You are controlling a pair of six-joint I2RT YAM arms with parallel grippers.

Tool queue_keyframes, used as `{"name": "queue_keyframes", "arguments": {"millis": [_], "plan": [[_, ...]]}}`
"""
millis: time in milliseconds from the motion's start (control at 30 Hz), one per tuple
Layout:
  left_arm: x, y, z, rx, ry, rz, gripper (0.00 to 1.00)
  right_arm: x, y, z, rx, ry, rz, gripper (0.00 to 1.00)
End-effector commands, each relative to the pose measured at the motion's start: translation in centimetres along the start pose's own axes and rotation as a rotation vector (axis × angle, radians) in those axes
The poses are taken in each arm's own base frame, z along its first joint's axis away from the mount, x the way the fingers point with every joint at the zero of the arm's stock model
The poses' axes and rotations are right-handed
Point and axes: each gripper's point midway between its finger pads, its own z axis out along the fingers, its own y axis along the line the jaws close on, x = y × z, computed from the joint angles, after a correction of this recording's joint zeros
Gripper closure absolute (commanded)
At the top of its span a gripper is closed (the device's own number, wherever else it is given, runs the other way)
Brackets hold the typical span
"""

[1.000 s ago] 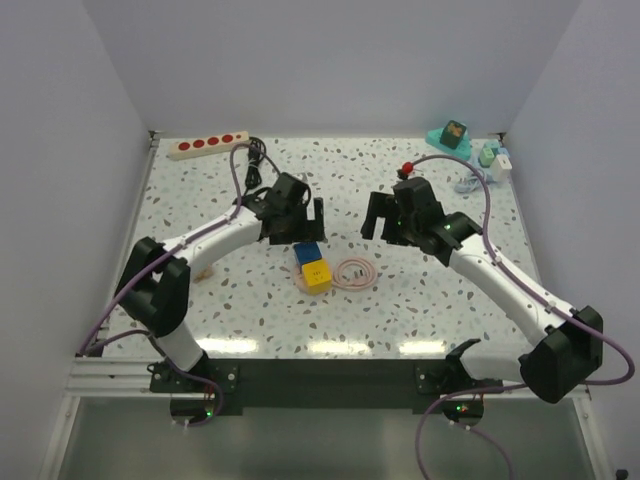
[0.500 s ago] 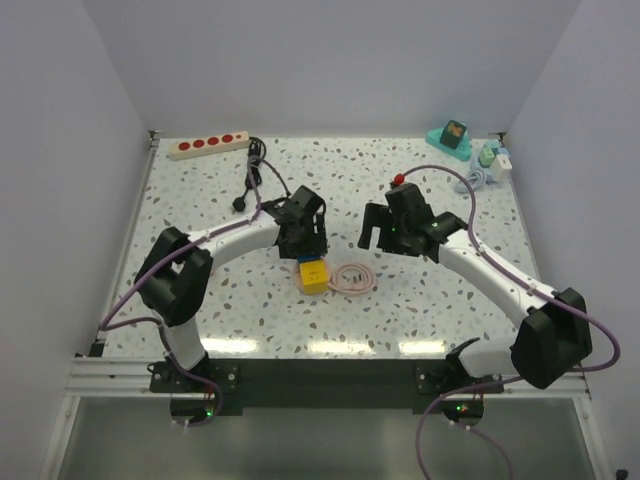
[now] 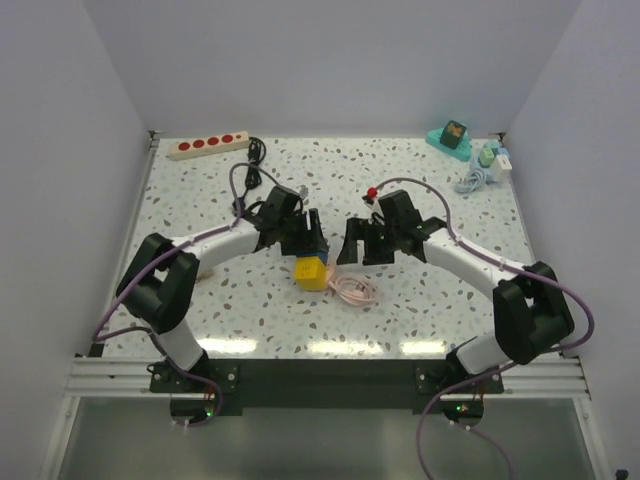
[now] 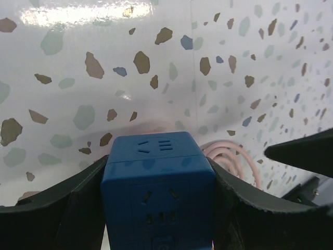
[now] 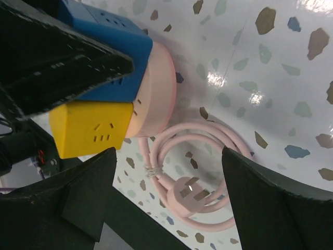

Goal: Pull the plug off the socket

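Nearest the arm bases on the speckled bench (image 3: 430, 300) lies a coiled pink cable (image 3: 355, 290), ending in a loose pink plug (image 5: 187, 194) that is seated in nothing. Just beyond, a yellow cube adapter (image 3: 311, 273) and a blue cube adapter (image 4: 158, 177) both sit against the face of a round pink disc (image 5: 158, 88).

The left gripper (image 3: 308, 245) is down over this cluster. Its jaws press on opposite sides of the blue cube, grasping it. The right gripper (image 3: 358, 245) faces it from the other side with its jaws released and spread wide. Nothing is between them except the cable coil and its plug.

Farther back, in the far left corner and well apart from both grippers, lies the cream power strip (image 3: 207, 145). From above, all four of its red outlets look bare. A black cord (image 3: 257, 150) curls just beside its right end and runs toward the left arm. I cannot pick out the black mains plug at the end of the cord, which may be hidden by that arm. A teal holder (image 3: 450, 138) and a light-blue cable (image 3: 468, 183) sit in the far right corner.

My judgement is that nothing looks plugged into the strip, so the pull there seems done or not needed. The arms are working on the cube cluster instead, where only the first grip is made and the parting pull is not yet begun
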Motion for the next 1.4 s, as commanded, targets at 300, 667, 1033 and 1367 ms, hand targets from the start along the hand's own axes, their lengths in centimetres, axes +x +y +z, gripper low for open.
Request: {"name": "queue_keyframes", "arguments": {"millis": [300, 667, 1033, 1367], "plan": [[-1.6, -5.2, -1.9, 0.41, -0.029, 0.013, 1.0, 0.4, 1.9, 3.3, -0.204, 0.039, -0.037, 0.18], [-1.0, -5.2, -2.6, 0.446, -0.049, -0.02, 1.0, 1.4, 0.0, 7.2, -0.159, 0.096, 0.1, 0.58], [-3.1, -2.7, -3.9, 0.437, -0.132, -0.03, 1.0, 5.8, -5.7, 8.0, 0.085, 0.235, 0.195, 1.0], [-5.7, -1.1, -5.6, 0.264, -0.1, 0.035, 1.0, 6.7, -10.6, 6.8, 0.34, 0.253, 0.194, 1.0]]}}
